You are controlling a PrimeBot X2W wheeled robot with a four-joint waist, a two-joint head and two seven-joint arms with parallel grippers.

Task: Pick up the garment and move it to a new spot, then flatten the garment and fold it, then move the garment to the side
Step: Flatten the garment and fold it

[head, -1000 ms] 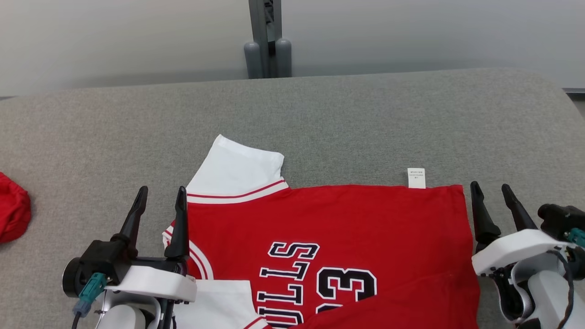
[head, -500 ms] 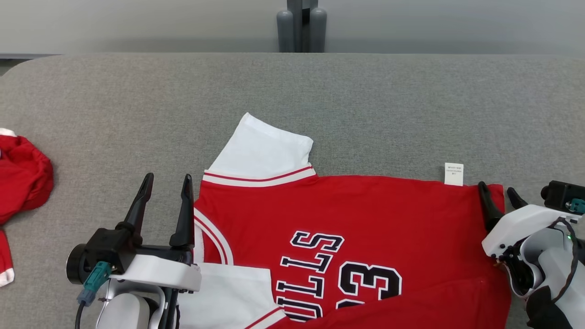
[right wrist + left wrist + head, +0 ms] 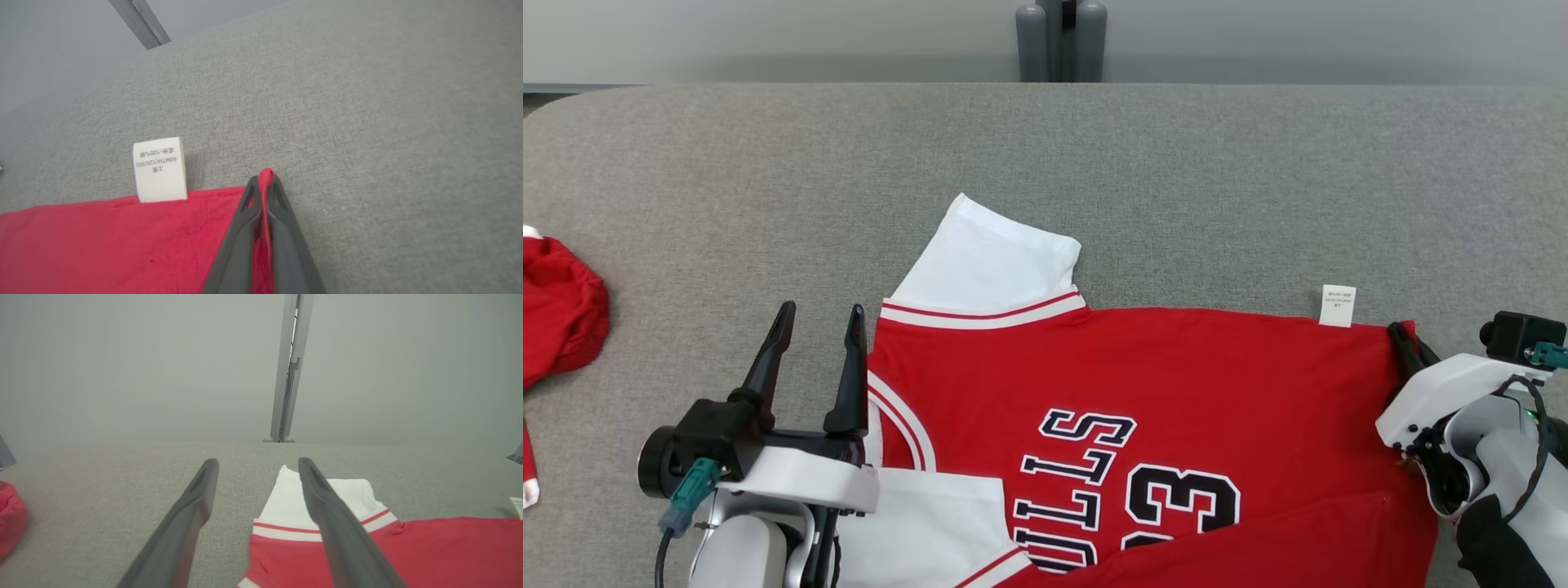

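A red jersey [image 3: 1176,384] with white sleeves and black lettering lies spread on the grey table [image 3: 1176,163]. One white sleeve [image 3: 996,261] points toward the far side. My right gripper [image 3: 1409,339] is shut on the jersey's far right corner; in the right wrist view red cloth [image 3: 265,179] is pinched between the fingers, beside the white care label [image 3: 160,169]. Left of the jersey's collar edge, my left gripper [image 3: 818,322] stands open, its right finger [image 3: 327,506] over the sleeve seam, holding nothing.
A second bundle of red cloth [image 3: 560,318] lies at the table's left edge, also red at the left in the left wrist view [image 3: 10,514]. A grey post [image 3: 1059,41] stands behind the far table edge. Bare grey surface stretches beyond the jersey.
The right gripper has moved onto the jersey's far right corner and shut on it. The camera view shifted. The left gripper stays open in place.
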